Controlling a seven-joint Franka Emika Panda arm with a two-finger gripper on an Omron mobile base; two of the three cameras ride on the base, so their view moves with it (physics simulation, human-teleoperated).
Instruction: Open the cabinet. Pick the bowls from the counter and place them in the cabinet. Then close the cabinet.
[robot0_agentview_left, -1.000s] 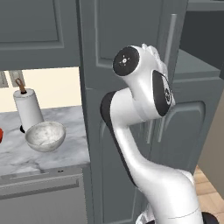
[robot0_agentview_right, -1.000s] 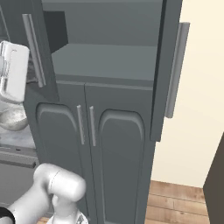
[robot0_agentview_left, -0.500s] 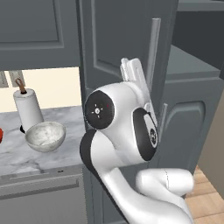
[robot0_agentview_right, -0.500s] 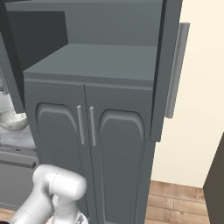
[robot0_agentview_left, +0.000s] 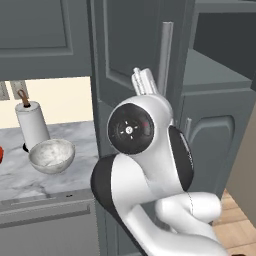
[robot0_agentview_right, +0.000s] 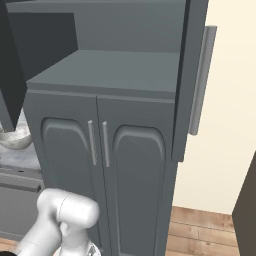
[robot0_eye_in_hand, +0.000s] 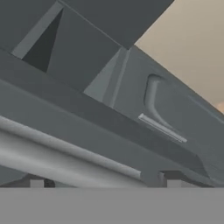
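Observation:
The cabinet (robot0_agentview_right: 115, 70) stands with both doors swung out and its grey shelf bare. In the hand view my gripper (robot0_eye_in_hand: 103, 181) is open, its two tips wide apart around the left door's bar handle (robot0_eye_in_hand: 65, 159), which crosses just ahead of them. That handle (robot0_agentview_left: 165, 55) rises behind my folded arm (robot0_agentview_left: 150, 150). The white-grey marbled bowl (robot0_agentview_left: 51, 155) sits upright on the counter (robot0_agentview_left: 55, 182). A sliver of the red bowl (robot0_agentview_left: 1, 153) shows at the left edge. The right door's bar handle (robot0_agentview_right: 201, 80) hangs beside the open compartment.
A white paper-towel roll (robot0_agentview_left: 32, 127) stands behind the marbled bowl. Below the shelf are the arched lower doors (robot0_agentview_right: 100, 145) with short handles. A grey wall cabinet (robot0_agentview_left: 40, 35) hangs over the counter. Wood floor (robot0_agentview_right: 210, 230) lies to the right.
My gripper's jaws have spread wide off the left door's handle. The left door has swung further open, and my arm has folded lower in front of it.

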